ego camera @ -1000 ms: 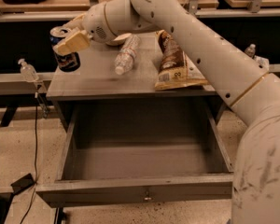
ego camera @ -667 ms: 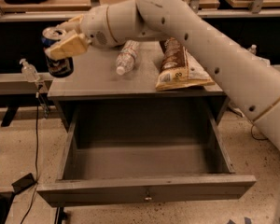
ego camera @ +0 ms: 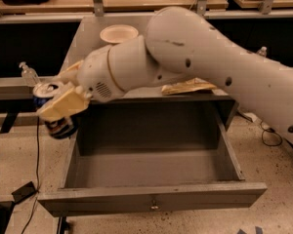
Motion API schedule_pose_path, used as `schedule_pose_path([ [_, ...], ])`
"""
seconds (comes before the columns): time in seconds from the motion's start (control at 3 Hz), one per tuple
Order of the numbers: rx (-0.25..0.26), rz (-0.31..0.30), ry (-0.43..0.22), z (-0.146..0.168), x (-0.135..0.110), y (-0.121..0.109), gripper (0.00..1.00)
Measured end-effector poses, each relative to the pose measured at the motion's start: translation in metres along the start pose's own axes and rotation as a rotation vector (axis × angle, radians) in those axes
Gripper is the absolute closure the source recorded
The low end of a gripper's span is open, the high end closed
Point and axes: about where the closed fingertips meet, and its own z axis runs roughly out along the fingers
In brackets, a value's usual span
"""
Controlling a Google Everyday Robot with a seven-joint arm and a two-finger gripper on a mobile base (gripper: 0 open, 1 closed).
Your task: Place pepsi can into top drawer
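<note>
Shut on the can (ego camera: 60,126) with the pincer (ego camera: 56,101), with one tan finger (ego camera: 63,106) across its front and the other mostly hidden behind. Brought forward from the tabletop's left front corner of a second ago, and now hanging high above the left wall of the drawer (ego camera: 151,199), seemingly just outside it rather than over the inside. By the look of it, needs a swing to the right before any release. Dark blue, with the silver top tilted up toward the camera and the lower body poking out below the finger; leaning, not upright. Pulled wide open, with a small knob centred on the front panel. Further back on the tabletop (ego camera: 88,38), a pale plate (ego camera: 118,33) and a crumpled snack bag (ego camera: 188,87), half covered by the arm (ego camera: 210,52)
</note>
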Motion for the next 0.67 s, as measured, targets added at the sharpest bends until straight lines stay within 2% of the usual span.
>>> schedule_pose_path([
  [0.33,-0.019,-0.015,0.022,0.009,0.002,0.015,1.0],
  [0.67,0.012,0.037,0.073,0.004,0.046,-0.001,1.0],
])
